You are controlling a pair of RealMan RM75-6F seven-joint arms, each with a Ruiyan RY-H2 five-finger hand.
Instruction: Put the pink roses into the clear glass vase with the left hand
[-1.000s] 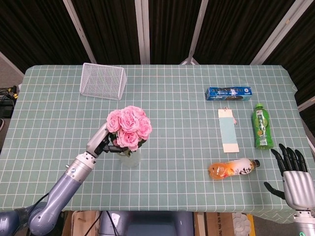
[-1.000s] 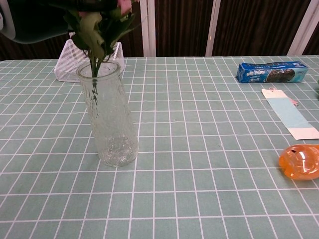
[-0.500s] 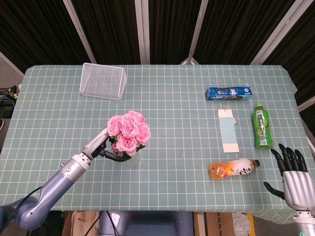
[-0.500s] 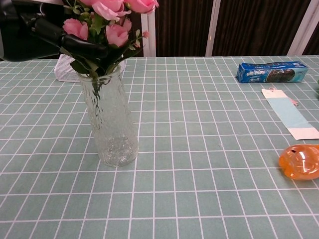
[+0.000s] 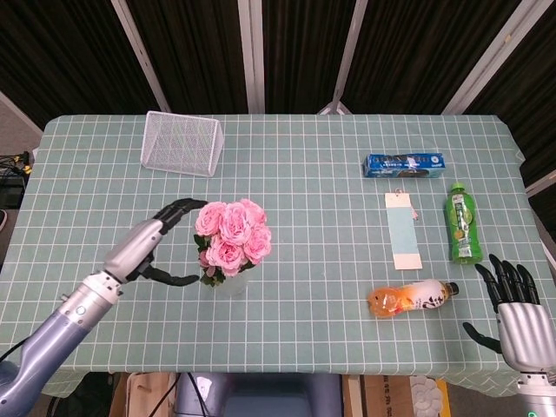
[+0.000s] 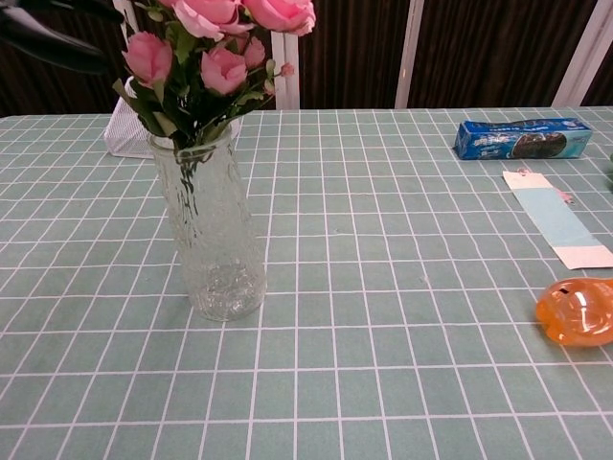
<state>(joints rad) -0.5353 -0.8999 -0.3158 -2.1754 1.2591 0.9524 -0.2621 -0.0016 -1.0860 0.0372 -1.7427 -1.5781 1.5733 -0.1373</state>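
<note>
Black, my left fingers are spread wide and curved around nothing, a gap showing between them and the pink roses. My left hand sits just beside the bouquet, on its left, apart from it; I judge it open like this because the flowers no longer need holding. The roses stand with their stems down inside the clear glass vase, blooms and leaves bunched above the rim, so the wide rim is what props them upright. The vase stands upright on the checked green desk. The task looks essentially done; what remains, I think, is drawing my hand clear without brushing the leaves. Farther off, my right hand rests at the near right edge of the desk, fingers apart and empty, near an orange bottle lying on its side.
</note>
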